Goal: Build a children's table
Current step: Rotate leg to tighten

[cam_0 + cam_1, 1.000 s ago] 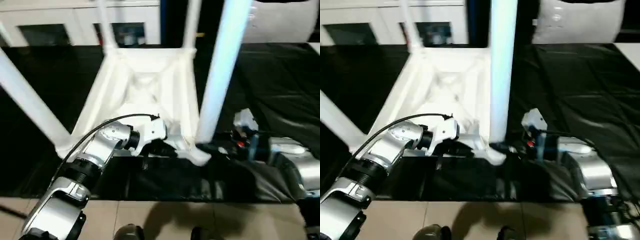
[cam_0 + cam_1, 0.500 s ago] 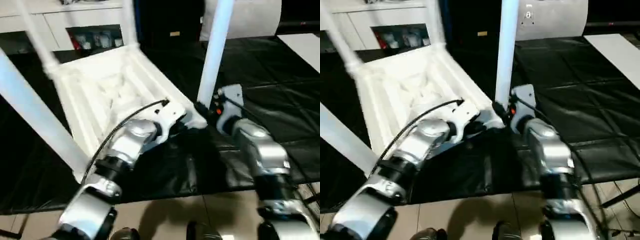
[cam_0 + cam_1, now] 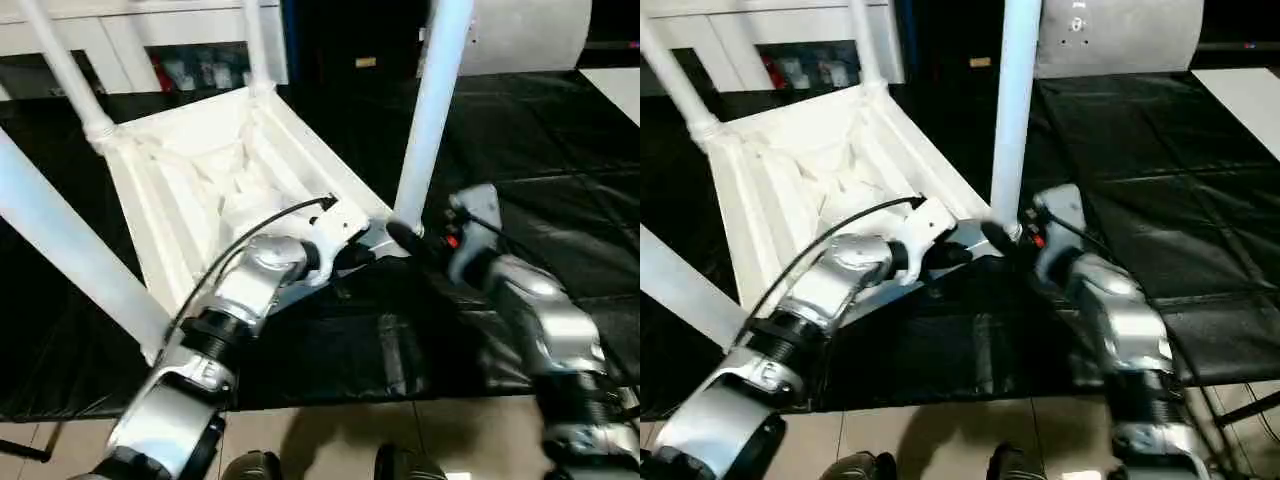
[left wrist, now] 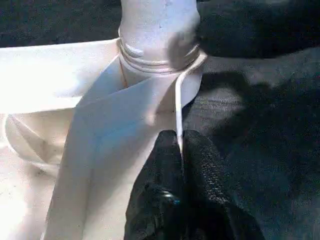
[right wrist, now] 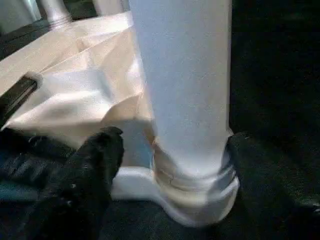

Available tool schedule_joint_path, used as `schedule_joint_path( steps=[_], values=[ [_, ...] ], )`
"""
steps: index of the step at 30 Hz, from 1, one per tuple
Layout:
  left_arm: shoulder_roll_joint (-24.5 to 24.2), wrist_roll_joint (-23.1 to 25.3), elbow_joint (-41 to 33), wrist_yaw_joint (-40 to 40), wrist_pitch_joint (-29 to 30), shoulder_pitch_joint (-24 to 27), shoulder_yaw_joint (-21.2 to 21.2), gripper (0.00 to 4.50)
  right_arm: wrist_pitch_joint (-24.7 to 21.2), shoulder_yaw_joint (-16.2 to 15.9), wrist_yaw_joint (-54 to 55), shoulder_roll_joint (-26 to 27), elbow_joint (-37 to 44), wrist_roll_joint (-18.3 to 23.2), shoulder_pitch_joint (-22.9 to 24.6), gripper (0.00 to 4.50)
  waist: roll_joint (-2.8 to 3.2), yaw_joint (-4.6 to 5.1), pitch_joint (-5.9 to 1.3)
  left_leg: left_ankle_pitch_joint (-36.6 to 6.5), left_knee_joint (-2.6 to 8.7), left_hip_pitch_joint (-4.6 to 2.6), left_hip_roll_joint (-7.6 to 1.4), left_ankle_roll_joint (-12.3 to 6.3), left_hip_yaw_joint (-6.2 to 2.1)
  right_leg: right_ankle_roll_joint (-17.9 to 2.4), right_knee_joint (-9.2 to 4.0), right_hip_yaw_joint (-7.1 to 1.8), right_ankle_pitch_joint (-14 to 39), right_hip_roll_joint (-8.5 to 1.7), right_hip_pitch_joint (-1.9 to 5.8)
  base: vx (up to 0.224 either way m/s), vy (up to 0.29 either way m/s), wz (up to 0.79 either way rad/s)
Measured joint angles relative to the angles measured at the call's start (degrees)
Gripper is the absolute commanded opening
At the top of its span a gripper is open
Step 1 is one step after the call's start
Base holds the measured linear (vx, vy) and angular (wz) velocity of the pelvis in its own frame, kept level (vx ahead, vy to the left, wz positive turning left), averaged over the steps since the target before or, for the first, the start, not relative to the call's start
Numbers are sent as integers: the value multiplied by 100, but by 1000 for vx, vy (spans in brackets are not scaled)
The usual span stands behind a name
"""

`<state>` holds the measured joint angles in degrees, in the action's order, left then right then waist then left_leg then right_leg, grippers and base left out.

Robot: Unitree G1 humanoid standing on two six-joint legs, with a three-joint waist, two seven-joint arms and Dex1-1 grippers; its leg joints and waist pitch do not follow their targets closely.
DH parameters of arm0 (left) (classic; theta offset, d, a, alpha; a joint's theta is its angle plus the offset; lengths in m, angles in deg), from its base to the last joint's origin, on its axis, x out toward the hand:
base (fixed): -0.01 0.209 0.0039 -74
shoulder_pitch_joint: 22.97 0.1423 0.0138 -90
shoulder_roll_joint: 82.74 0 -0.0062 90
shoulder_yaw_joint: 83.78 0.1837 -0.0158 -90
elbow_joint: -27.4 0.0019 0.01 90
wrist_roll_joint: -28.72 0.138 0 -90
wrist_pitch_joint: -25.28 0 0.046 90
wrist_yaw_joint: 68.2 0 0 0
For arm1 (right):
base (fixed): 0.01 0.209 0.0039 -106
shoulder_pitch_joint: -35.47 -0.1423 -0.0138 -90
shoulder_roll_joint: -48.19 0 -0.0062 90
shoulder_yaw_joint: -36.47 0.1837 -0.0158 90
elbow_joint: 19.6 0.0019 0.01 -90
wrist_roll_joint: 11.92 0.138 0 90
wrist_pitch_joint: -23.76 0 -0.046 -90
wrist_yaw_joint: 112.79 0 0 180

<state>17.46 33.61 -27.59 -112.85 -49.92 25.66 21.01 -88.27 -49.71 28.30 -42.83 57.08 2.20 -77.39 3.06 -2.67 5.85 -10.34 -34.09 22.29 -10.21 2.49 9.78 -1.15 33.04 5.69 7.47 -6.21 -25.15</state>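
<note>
Head views, children's table (image 3: 215,170): all white, upside down on the black-covered counter (image 3: 540,150), ribbed underside up, tapered legs rising from the round corner sockets.
Left wrist view, left hand (image 4: 180,165): black fingers clenched on the thin edge of the top, beside a corner socket.
Right wrist view, right hand (image 5: 170,165): fingers either side of the near leg (image 5: 182,75) at its socket; whether they grip it, cannot tell.

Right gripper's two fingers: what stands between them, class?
A white leg of the children's table, at its base in the corner socket, stands between the right gripper's fingers in the right wrist view.
</note>
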Motion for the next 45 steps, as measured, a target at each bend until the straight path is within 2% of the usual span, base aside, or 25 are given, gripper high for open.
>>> schedule_joint_path(
  steps=[5, 9, 14, 18, 22, 28, 40, 41, 45],
  values=[
    [-339, -22, 103, -521, -439, 22, 119, 0, 38, 22, -887, -735, 60, 187, 90, 443, -1, -65, 1, -1, -6, -3, 0, 3, 1, 4, 0, -5, -5, -1, 7, 0, 0, 0],
    [-637, -30, 174, -1081, -867, 34, 211, 0, 109, 17, -1571, -1162, 195, 301, 201, 443, -1, -117, 1, -1, -5, -3, -2, 4, 1, 5, 1, -3, -5, -1, 12, 0, 0, 0],
    [-975, -174, 165, -1976, -1382, 125, 377, 0, 133, -6, -2214, -1518, 203, 429, 286, 443, -1, -266, 1, 0, -6, -2, -1, 2, 3, 5, 0, -4, -5, -6, 17, 0, 0, 0],
    [-1105, -277, 62, -2553, -1539, 171, 526, 0, 339, -377, -2619, -1710, 282, 363, 329, 443, -1, -342, 1, 0, -6, -1, 5, 2, 7, 7, 0, -8, -3, -15, 18, 0, 0, 0],
    [-1130, -341, -10, -2935, -1675, 236, 604, 0, 339, -527, -3116, -1749, 547, 475, 430, 443, -1, -399, 1, 0, -7, -1, 8, 2, 8, 8, 0, -10, -2, -18, 21, 0, 0, 0],
    [-1105, -470, -19, -3265, -1682, 256, 671, 0, 334, -575, -3295, -1745, 526, 602, 423, 391, -2, -386, 1, -10, -15, -1, 8, 19, 11, 9, 2, -16, -3, -19, 24, 0, 0, 0],
    [-1113, -513, -37, -3334, -1809, 321, 684, 0, 329, -696, -3616, -1745, 461, 675, 415, 286, -2, -378, 1, -9, -14, -2, 7, 18, 11, 13, 3, -16, 0, -18, 24, 0, 0, 0],
    [-1114, -513, -37, -3334, -1810, 322, 682, 0, 329, -703, -3629, -1745, 461, 677, 415, 266, -2, -377, 1, -9, -14, -2, 7, 18, 11, 13, 3, -16, 0, -18, 24, 0, 0, 0],
    [-1124, -514, -38, -3334, -1814, 327, 679, 0, 329, -747, -3669, -1734, 458, 708, 414, 245, -2, -371, 1, -10, -14, -3, 6, 20, 11, 17, 3, -16, 3, -18, 25, 0, 0, 0]
  ],
)
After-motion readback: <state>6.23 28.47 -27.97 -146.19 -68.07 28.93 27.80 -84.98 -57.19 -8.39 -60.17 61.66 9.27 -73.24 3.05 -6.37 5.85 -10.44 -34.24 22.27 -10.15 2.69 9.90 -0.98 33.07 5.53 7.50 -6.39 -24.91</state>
